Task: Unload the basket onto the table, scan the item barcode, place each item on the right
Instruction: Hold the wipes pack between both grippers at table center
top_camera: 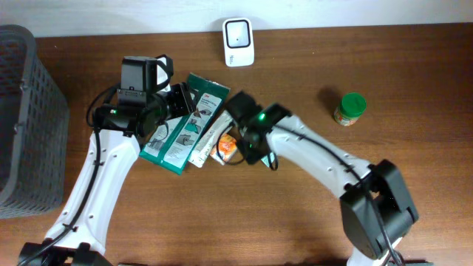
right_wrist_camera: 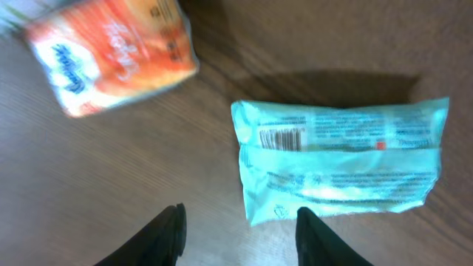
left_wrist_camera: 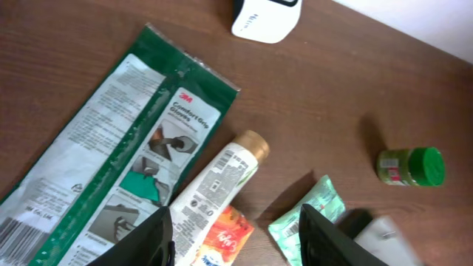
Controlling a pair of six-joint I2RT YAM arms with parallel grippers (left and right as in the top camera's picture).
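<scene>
A mint-green packet lies flat on the wooden table, its barcode facing up. My right gripper hovers open just short of the packet's near left corner, with only bare table between its fingers. An orange packet lies beyond it to the left. My left gripper is open high above the green gloves packet beside a white tube, holding nothing. The white scanner stands at the table's far edge. The mint packet also shows in the left wrist view.
A green 3M gloves packet lies left of the tube. A small jar with a green lid stands at the right. A dark mesh basket fills the left edge. The two arms' wrists are close together over the pile.
</scene>
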